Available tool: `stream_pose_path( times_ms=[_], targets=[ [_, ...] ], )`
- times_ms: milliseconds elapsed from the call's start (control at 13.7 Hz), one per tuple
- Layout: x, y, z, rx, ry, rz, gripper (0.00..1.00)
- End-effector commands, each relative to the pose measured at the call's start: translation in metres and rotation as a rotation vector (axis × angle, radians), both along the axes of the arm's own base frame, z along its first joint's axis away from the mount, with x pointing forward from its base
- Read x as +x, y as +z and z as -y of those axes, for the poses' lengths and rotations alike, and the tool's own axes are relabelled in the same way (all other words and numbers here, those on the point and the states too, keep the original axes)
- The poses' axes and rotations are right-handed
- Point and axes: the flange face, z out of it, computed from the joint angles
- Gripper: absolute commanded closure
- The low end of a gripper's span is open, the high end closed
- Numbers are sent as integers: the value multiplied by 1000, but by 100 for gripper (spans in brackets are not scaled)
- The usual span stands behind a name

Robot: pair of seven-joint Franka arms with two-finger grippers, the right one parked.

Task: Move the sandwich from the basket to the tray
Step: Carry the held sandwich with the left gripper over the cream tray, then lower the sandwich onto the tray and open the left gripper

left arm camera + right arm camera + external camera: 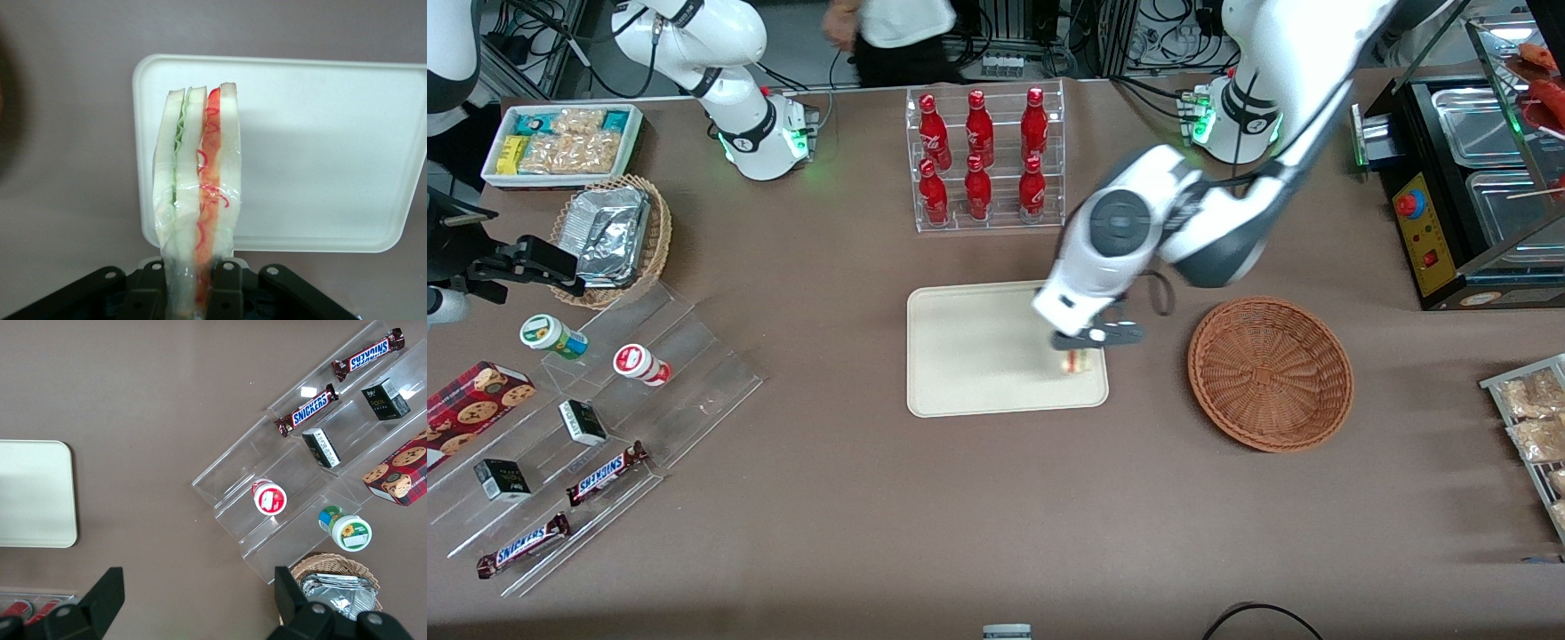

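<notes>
I've got the sandwich (197,200) pinched between my fingers (227,283), held by one end with its layered edge facing the wrist camera. My gripper (1089,342) hangs over the tray (978,356), at the end nearest the basket (1270,373), and the front view shows the sandwich (1078,361) just under it, over that end. Whether it already touches the tray I can't tell.

Here's how it feels to me, going by the look: very light, and soft. Pale bread, green and red filling strands, and a clear film wrapped around the lot. That film looks slick, so I reckon a loose pinch could let the wedge slide. Squeeze too hard, though, and the bread will likely crush and push the filling out at the edge.

My hold is across the flat bread faces, not across the filling edge, and I think that's the right place: broad surfaces, a firmer stack. The free end stands away from me unsupported, so I'd expect it to droop or wobble under a quick swing.

The basket sits bare on the desk, beside the tray toward the working arm's end.
</notes>
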Motion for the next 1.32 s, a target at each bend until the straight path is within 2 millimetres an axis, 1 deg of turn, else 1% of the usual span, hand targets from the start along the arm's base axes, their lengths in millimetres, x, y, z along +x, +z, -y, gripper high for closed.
stream_pose_path(
  times_ms=[0,146,293,512,659,732,878,1024,1098,1171,1244],
  targets=[
    [-2,-28,47,7,7,25,100],
    [-16,-52,71,-7,-27,37,100],
    [-24,-71,84,4,-27,60,100],
    [-26,-91,85,29,-27,61,100],
    [-31,-94,95,0,-38,79,100],
    [-28,-102,93,1,-32,86,100],
    [-28,-122,94,19,-28,95,100],
    [-32,-128,98,23,-31,106,100],
    [-32,-132,97,27,-27,102,92],
    [-33,-134,97,27,-25,98,49],
    [-32,-133,97,28,-30,99,10]
  ],
)
